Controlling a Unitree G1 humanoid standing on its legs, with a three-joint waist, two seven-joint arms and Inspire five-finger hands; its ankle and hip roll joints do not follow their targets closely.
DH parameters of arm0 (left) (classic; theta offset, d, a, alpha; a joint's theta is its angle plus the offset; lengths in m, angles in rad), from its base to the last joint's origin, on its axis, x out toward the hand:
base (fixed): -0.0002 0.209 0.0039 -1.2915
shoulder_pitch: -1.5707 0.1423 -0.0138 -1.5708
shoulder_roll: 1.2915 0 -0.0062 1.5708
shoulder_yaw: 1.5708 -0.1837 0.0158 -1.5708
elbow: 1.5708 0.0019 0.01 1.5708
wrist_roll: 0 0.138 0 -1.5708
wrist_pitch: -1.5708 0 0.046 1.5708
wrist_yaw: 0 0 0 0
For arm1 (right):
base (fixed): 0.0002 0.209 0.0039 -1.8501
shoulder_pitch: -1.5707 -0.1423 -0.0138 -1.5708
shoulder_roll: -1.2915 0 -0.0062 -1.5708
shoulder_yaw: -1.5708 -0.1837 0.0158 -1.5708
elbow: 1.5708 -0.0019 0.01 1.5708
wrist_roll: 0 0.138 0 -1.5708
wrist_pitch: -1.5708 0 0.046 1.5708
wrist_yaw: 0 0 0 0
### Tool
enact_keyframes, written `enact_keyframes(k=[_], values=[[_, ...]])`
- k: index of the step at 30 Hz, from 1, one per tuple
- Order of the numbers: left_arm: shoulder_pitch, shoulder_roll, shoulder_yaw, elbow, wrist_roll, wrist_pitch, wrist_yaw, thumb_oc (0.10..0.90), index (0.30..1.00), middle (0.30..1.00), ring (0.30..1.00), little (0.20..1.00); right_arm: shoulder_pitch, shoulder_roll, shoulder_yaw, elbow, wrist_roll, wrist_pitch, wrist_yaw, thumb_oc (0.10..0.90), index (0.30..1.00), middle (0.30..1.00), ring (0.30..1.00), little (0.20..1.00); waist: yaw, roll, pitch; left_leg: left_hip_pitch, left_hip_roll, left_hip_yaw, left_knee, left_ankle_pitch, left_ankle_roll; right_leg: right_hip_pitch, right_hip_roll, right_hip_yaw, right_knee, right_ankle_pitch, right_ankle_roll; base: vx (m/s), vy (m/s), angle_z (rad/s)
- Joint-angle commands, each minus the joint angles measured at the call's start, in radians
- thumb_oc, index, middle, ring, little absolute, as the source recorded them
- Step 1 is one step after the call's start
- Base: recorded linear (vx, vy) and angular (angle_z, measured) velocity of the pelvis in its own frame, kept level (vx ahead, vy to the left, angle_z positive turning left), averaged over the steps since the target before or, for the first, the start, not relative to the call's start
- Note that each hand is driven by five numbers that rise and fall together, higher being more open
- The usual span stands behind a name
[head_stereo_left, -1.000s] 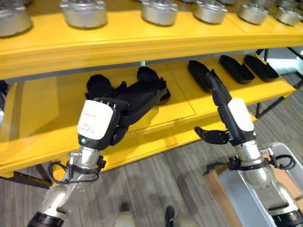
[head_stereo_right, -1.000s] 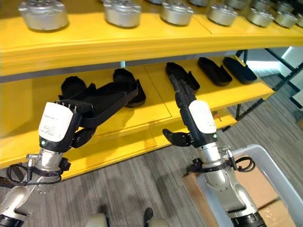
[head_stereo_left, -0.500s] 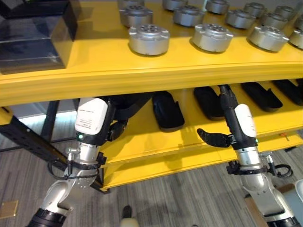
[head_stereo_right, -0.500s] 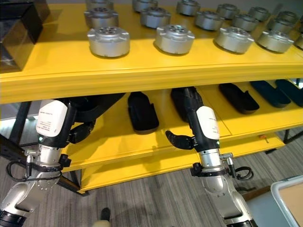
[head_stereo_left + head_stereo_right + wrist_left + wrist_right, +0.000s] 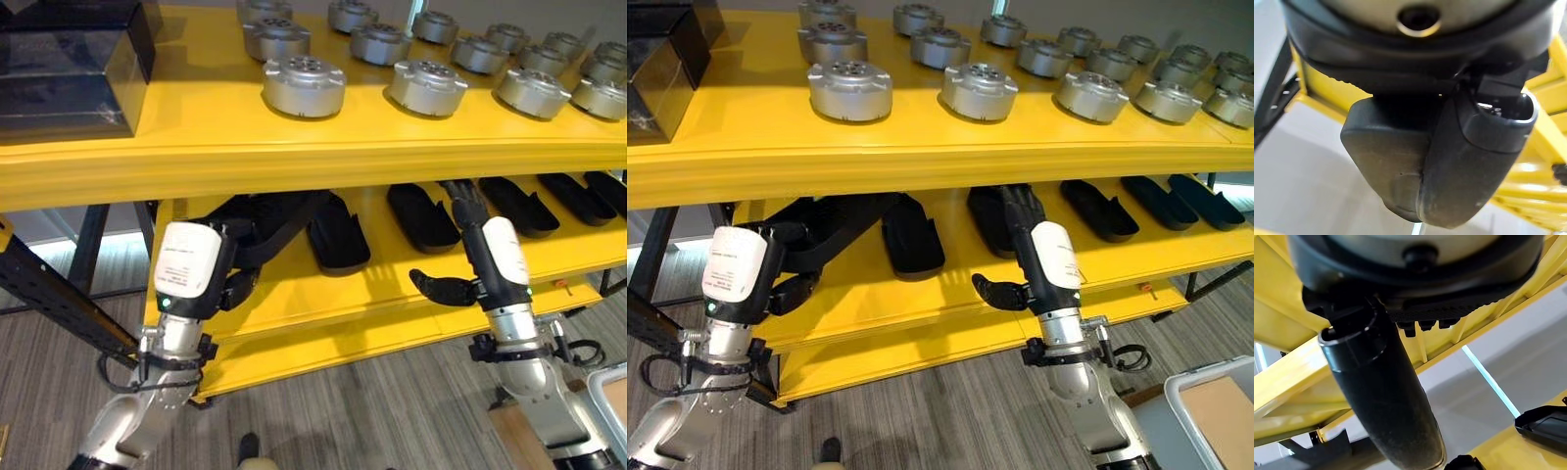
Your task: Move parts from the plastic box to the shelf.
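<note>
Holding a long black part (image 5: 265, 220) under the upper deck of the yellow shelf (image 5: 294, 162), the left hand (image 5: 230, 284) reaches in over the lower deck; its thumb curls beneath the part, so it looks clamped on it, though the fingers are hidden. The part's far end lies close beside another black part (image 5: 338, 235) already resting there. To set it down well, the left hand should lower the part flat onto bare yellow deck, clear of its neighbour, before letting go. Further right sit more black parts (image 5: 421, 215), and the right hand (image 5: 446, 287) reaches between them, thumb spread wide and fingers straight, holding nothing. Silver discs (image 5: 304, 83) line the upper deck. A corner of the plastic box (image 5: 1215, 411) shows at lower right.
</note>
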Motion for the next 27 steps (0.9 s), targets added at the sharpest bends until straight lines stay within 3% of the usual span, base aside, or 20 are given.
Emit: enact_keyframes(k=[1,13,18,22,27], values=[[-0.085,-0.029,0.139,-0.037,0.026,0.008,0.100,0.400,0.300,0.300,0.300,0.300,-0.097,-0.035,-0.047,-0.051,0.001,-0.045,-0.038,0.900,1.000,1.000,1.000,1.000,0.013,0.008,-0.070,0.066,0.049,0.060,0.009,-0.072,0.051,-0.032,0.005,-0.015,0.047,0.054,-0.033,0.01,-0.041,0.02],[-0.060,-0.059,0.280,0.085,0.070,0.120,0.168,0.400,0.300,0.300,0.300,0.300,-0.086,-0.045,-0.053,-0.047,0.017,-0.044,-0.001,0.900,1.000,1.000,1.000,1.000,0.035,-0.003,-0.038,0.068,0.076,0.056,-0.050,-0.036,0.024,-0.028,0.030,-0.050,0.027,0.032,-0.041,0.00,-0.034,0.06],[-0.140,-0.047,0.194,0.198,0.074,0.158,0.138,0.400,0.300,0.300,0.300,0.300,-0.124,-0.050,-0.022,-0.048,0.030,-0.043,0.007,0.900,1.000,1.000,1.000,1.000,0.031,-0.004,0.050,0.031,0.081,0.057,-0.043,-0.017,0.017,-0.079,0.029,-0.040,0.053,0.029,-0.047,-0.14,-0.021,-0.06],[-0.368,-0.026,0.041,0.350,0.080,0.219,0.123,0.400,0.300,0.300,0.300,0.300,-0.255,-0.056,0.063,-0.036,0.041,-0.040,-0.017,0.900,1.000,1.000,1.000,1.000,0.003,0.010,0.197,-0.063,0.096,0.049,-0.014,0.025,0.010,-0.224,0.030,-0.010,0.144,0.031,-0.059,-0.30,0.021,-0.09],[-0.542,-0.050,-0.038,0.492,0.059,0.290,0.117,0.400,0.300,0.300,0.300,0.300,-0.334,-0.053,0.114,-0.032,0.035,-0.036,-0.035,0.900,1.000,1.000,1.000,1.000,-0.018,0.006,0.244,-0.108,0.110,0.058,-0.012,0.046,0.005,-0.299,0.036,0.012,0.172,0.034,-0.061,-0.10,0.013,-0.08]])
